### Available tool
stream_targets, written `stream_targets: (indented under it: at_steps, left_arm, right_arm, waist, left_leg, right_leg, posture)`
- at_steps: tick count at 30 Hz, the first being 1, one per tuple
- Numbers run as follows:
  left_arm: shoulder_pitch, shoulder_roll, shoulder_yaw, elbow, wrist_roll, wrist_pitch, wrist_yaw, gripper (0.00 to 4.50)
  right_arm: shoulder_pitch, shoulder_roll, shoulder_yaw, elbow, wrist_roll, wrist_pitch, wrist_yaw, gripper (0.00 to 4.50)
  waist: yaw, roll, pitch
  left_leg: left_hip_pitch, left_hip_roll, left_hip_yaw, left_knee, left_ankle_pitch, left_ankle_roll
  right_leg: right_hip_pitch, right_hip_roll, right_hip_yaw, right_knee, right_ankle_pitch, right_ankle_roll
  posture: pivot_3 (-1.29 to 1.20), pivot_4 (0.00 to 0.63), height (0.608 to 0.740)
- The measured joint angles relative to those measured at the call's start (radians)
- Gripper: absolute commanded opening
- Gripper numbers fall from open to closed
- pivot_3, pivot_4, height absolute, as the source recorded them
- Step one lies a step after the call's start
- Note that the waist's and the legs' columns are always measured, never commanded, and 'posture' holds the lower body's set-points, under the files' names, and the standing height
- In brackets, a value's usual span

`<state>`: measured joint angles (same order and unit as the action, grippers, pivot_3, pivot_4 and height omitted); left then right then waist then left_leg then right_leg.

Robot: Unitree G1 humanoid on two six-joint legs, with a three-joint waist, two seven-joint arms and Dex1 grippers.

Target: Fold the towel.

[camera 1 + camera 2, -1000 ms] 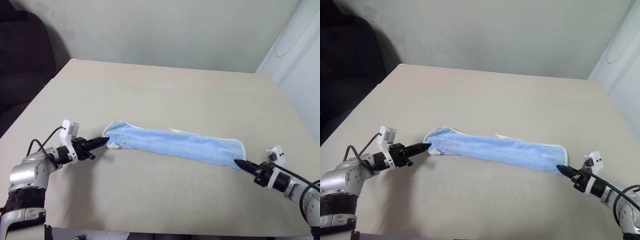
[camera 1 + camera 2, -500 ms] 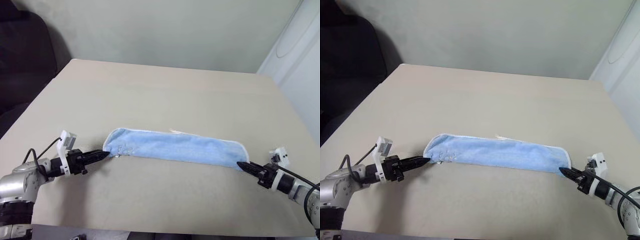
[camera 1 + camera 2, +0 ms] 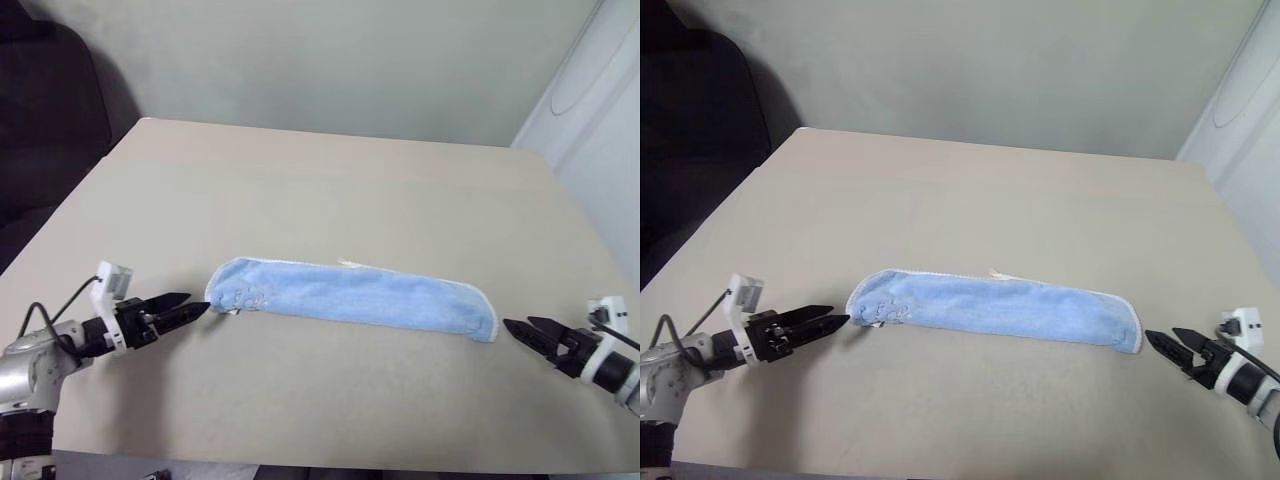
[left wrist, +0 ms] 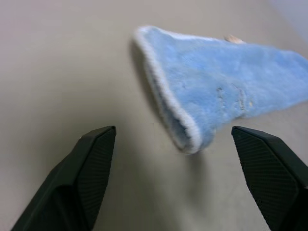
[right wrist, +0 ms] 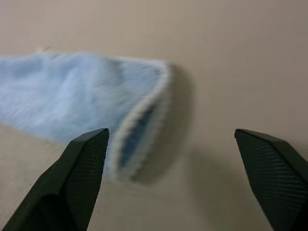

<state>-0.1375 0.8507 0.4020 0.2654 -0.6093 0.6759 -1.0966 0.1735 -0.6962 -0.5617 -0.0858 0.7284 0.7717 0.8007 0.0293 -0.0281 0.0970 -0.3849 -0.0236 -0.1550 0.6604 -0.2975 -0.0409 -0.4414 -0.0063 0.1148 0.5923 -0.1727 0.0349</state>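
The towel [image 3: 350, 294], light blue with white edging, lies on the table as a long narrow folded band running left to right. My left gripper [image 3: 188, 306] is open just off the band's left end, with a small gap between its tips and the cloth. In the left wrist view that end [image 4: 211, 82] lies ahead of the two spread fingers [image 4: 91, 163]. To the right, my right gripper [image 3: 520, 325] is open a short way past the other end. The right wrist view has that end's folded edge [image 5: 139, 120] in front of the wide-apart fingers [image 5: 269, 168]. Neither gripper holds anything.
The beige table [image 3: 330, 190] stretches bare behind the towel, and its front edge runs close below both grippers. A dark chair [image 3: 50, 110] stands off the back left corner. A white wall [image 3: 600, 110] stands along the right side.
Both grippers have opened and let go of the towel's ends, then drawn back outward, the right one farther. The band, stretched between them before, now lies slack on the table.
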Motion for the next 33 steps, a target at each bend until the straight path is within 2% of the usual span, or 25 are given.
stream_targets:
  at_steps: [3, 6, 11, 17, 22, 28, 33]
  left_arm:
    - [-0.041, -0.017, 0.059, 0.030, -0.023, 0.000, 0.040, 4.27]
    - [-0.093, -0.053, 0.108, 0.015, -0.059, -0.001, 0.095, 4.27]
    - [-0.099, -0.109, 0.091, -0.077, -0.081, 0.000, 0.122, 4.27]
    - [-0.117, -0.174, 0.041, -0.114, -0.097, -0.002, 0.125, 4.27]
    - [-0.154, -0.223, -0.010, -0.206, -0.132, 0.017, 0.154, 4.27]
    - [-0.162, -0.253, -0.049, -0.237, -0.150, 0.027, 0.179, 4.27]
    - [-0.162, -0.280, -0.071, -0.251, -0.154, 0.029, 0.192, 4.27]
  right_arm:
    - [0.030, 0.007, -0.049, -0.019, 0.049, 0.048, -0.024, 4.49]
    - [0.075, 0.047, -0.128, -0.103, 0.202, 0.176, -0.080, 4.49]
    - [0.100, 0.129, -0.179, -0.223, 0.426, 0.310, -0.263, 4.49]
    - [0.124, 0.225, -0.143, -0.269, 0.616, 0.365, -0.552, 4.49]
    - [0.121, 0.262, -0.096, -0.237, 0.717, 0.350, -0.700, 4.49]
    - [0.084, 0.270, -0.056, -0.196, 0.799, 0.303, -0.798, 4.49]
    - [0.007, 0.285, -0.019, -0.133, 0.809, 0.251, -0.847, 4.49]
  waist:
    - [0.000, 0.000, 0.000]
    - [0.003, 0.000, 0.000]
    - [-0.002, -0.002, 0.000]
    - [-0.002, -0.003, 0.000]
    - [-0.001, -0.004, 0.000]
    - [-0.005, -0.005, -0.002]
    - [-0.012, -0.010, -0.004]
  left_leg:
    - [0.000, 0.000, 0.000, 0.000, 0.000, 0.000]
    - [-0.003, 0.000, 0.000, 0.001, 0.000, 0.000]
    - [-0.003, 0.000, 0.001, 0.001, 0.000, 0.000]
    - [-0.001, 0.000, 0.001, 0.001, -0.001, 0.001]
    - [-0.003, 0.000, 0.000, 0.002, -0.001, 0.002]
    - [-0.004, 0.000, 0.001, 0.002, -0.003, 0.001]
    - [0.000, 0.000, 0.001, 0.003, -0.003, 0.001]
  right_leg:
    - [0.000, 0.000, 0.000, 0.000, 0.000, 0.001]
    - [0.000, 0.000, 0.000, 0.000, -0.001, 0.001]
    - [0.001, 0.001, 0.000, 0.000, -0.001, 0.002]
    - [0.000, 0.001, 0.000, 0.000, -0.001, 0.002]
    - [0.000, 0.000, 0.000, 0.000, -0.002, 0.002]
    - [0.001, 0.000, 0.000, 0.000, -0.002, 0.003]
    - [0.001, 0.000, 0.000, -0.001, -0.002, 0.003]
  posture:
    - [0.00, 0.150, 0.740]
    - [0.00, 0.150, 0.740]
    - [0.00, 0.150, 0.740]
    - [0.00, 0.150, 0.740]
    - [0.00, 0.150, 0.740]
    - [0.00, 0.150, 0.740]
    - [0.00, 0.150, 0.740]
